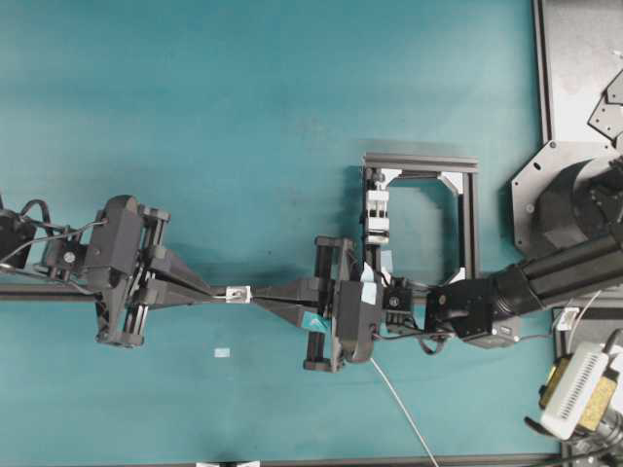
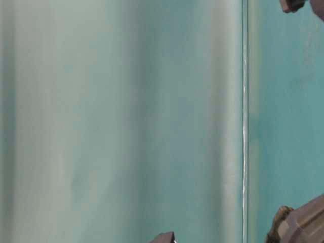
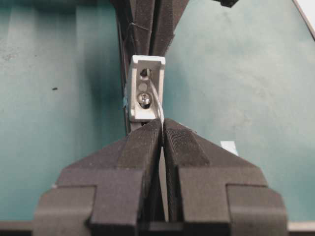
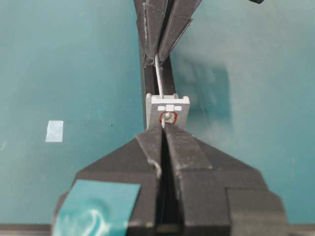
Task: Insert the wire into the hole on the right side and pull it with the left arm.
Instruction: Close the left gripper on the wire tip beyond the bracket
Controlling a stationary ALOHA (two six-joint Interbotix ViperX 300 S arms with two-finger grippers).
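Note:
A tiny white block (image 1: 238, 293) stands on a dark metal rail between my two grippers, which meet it from opposite sides. The thin pale wire (image 3: 157, 101) comes out of the block's hole (image 3: 144, 73) and runs into the tips of the left gripper (image 3: 162, 123), which is shut on it. On the other side, the right gripper (image 4: 165, 127), marked with teal tape, is shut on the wire right at the red-ringed hole (image 4: 168, 117). Beyond the block the wire (image 4: 158, 78) reaches the left arm's fingers (image 4: 162, 29). The wire's loose tail (image 1: 404, 409) trails off toward the table's near edge.
A dark metal frame (image 1: 419, 214) holding a taller white clip (image 1: 377, 216) stands behind the right arm. A small tape patch (image 1: 222, 352) lies on the table. Grey mounting plates (image 1: 584, 68) and a white device (image 1: 579, 389) sit at the right edge.

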